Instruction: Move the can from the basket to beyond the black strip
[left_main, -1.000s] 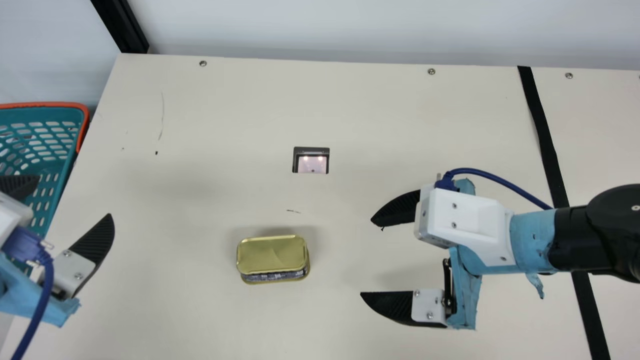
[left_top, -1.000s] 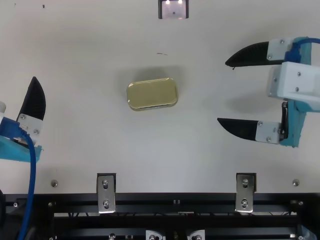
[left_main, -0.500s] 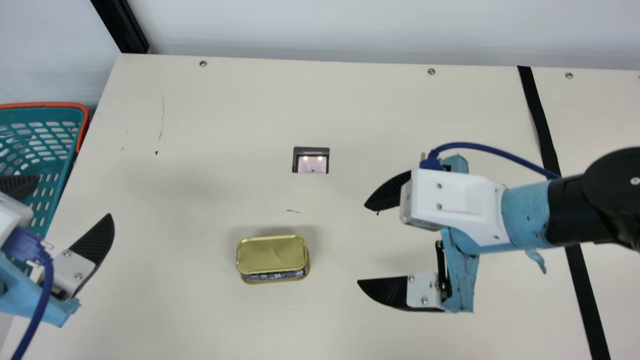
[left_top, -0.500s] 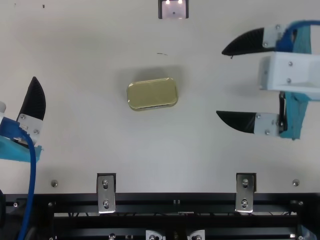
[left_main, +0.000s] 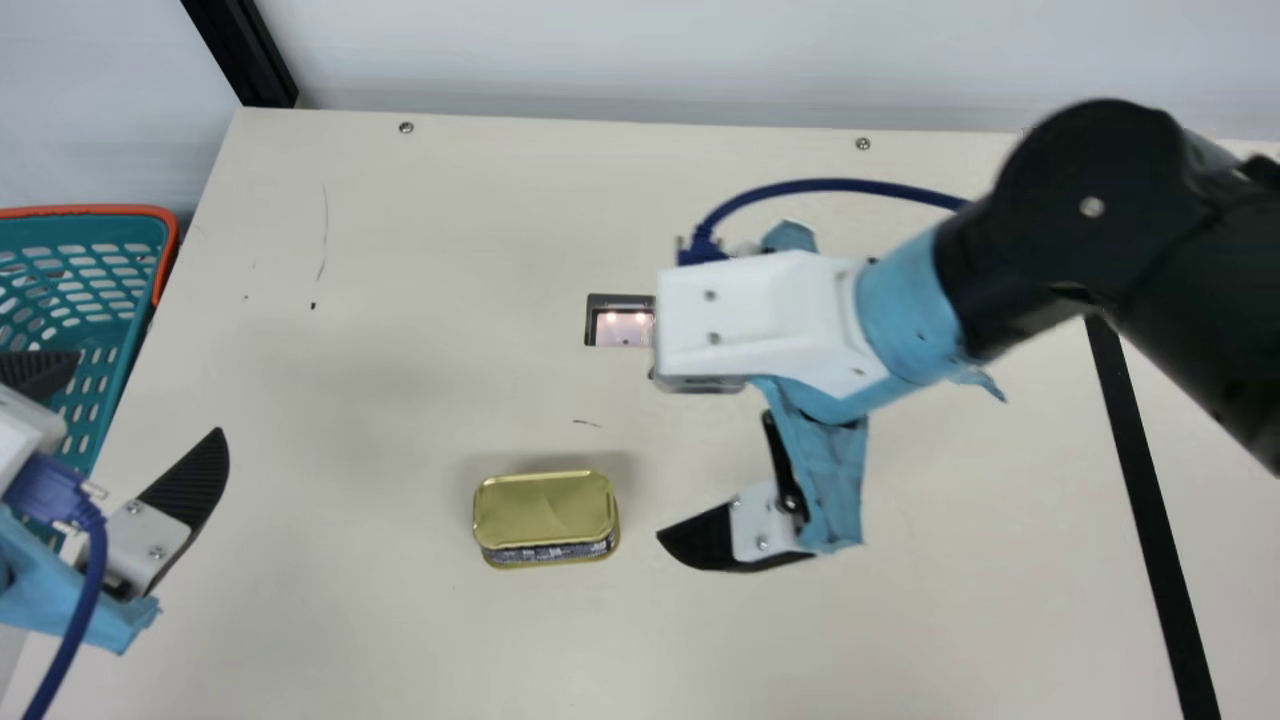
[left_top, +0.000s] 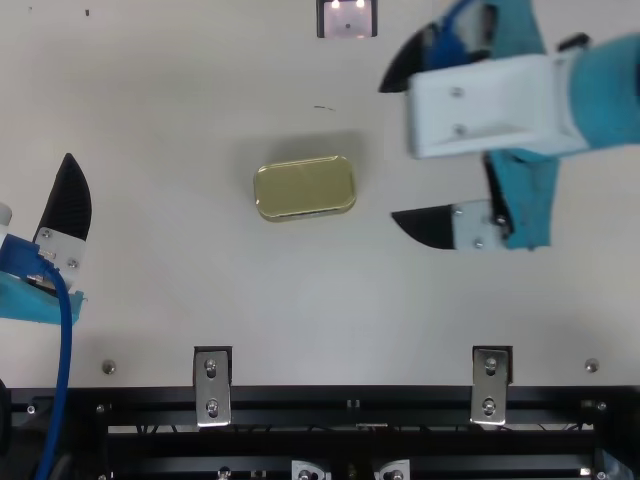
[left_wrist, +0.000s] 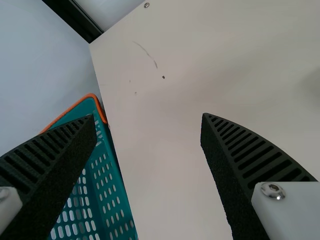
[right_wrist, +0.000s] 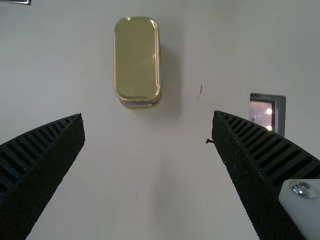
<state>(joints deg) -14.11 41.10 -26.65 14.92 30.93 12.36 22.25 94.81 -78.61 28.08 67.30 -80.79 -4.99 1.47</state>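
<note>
The golden can (left_main: 545, 508) lies flat on the cream table, left of the black strip (left_main: 1140, 480); it also shows in the top view (left_top: 304, 187) and the right wrist view (right_wrist: 137, 60). Just right of the can is my right gripper (left_top: 392, 158), its fingers wide apart around nothing, likewise in its wrist view (right_wrist: 148, 117). My left gripper (left_main: 150, 398) stands open beside the teal basket (left_main: 110, 260) at the far left, one finger over the basket's side; between its fingers in the left wrist view (left_wrist: 149, 117) are basket wall and bare table.
A small dark-framed device (left_main: 605, 320) with two lights is set in the table behind the can, partly covered by my right arm. Metal brackets (left_top: 212, 385) stand along the table's near edge. My right arm crosses above the black strip.
My right gripper has moved left toward the can and somewhat toward the table's far side, still open. My left arm, the can and the basket have stayed where they were.
</note>
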